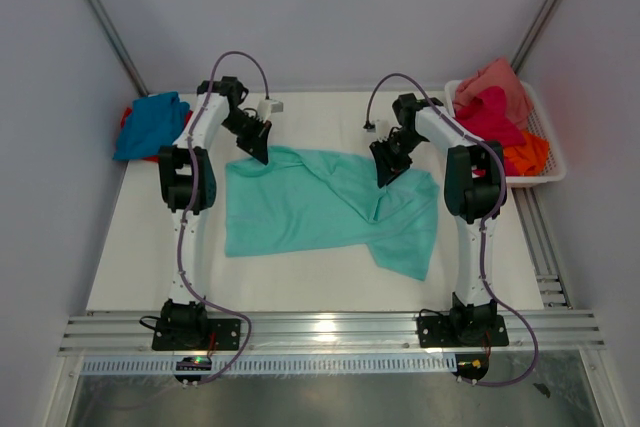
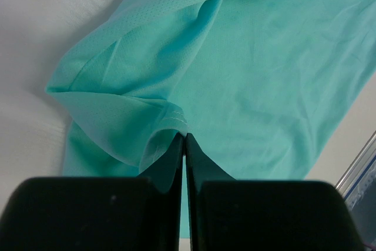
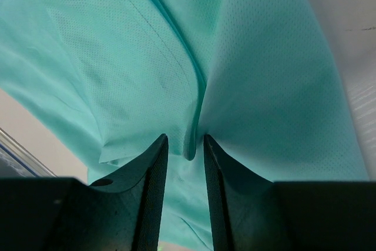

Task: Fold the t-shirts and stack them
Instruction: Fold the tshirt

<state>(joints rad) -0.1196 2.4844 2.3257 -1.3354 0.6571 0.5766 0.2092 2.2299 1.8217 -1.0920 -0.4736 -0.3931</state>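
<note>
Mint-teal cloth t-shirt [image 1: 300,212] looks mid-spread: left gripper [image 2: 184,140] clamps its far edge, right gripper [image 3: 185,145] has narrow jaws straddling a fold, hold unclear; next, probably pull flat.

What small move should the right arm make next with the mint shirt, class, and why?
Probably close the right jaws: they stand slightly apart with a raised fold of the mint t-shirt between them, while the left jaws are shut on its edge. Then both arms could lift it.

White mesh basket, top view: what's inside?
A salmon pink tee, a magenta tee and an orange tee are piled in the white mesh basket. Anything beneath them is covered.
</note>
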